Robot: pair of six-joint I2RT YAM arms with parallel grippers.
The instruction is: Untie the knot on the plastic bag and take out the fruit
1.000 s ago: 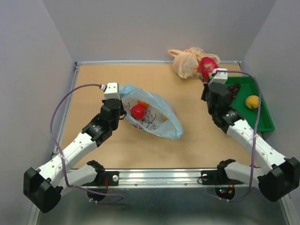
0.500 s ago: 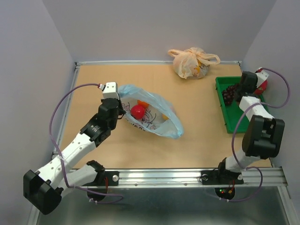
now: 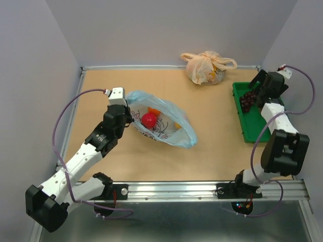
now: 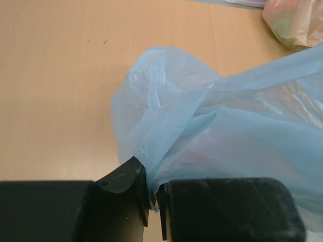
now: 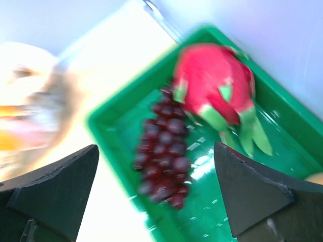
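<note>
Fingers on the left arm, the left fingers point(image 4: 123, 201), are pressed nearly together at the bottom of the left wrist view, pinching a fold of the light blue plastic bag point(image 4: 227, 136) at its rim. The right fingers point(image 5: 55, 191) are spread wide and hold nothing. They hang over the green tray point(image 5: 282, 108), where the dragon fruit point(image 5: 212, 88) lies touching the grape bunch point(image 5: 164, 151).

From above, the bag lies left of centre on the table point(image 3: 217, 151) with its mouth gaping. I can make out no knot, so it looks undone. A round red fruit point(image 3: 148, 120) shows inside, with an orange one point(image 3: 154, 111) just behind it and a yellow one point(image 3: 176, 124) to its right under the film.

The film is thin, limp and slippery. It weighs almost nothing, so it would likely drag along with any fruit lifted out unless the rim stays pinned. It probably tears if tugged hard.

The red fruit looks firm and smooth and may roll. I would take it across its widest part through the open mouth, keeping clear of the film.
</note>
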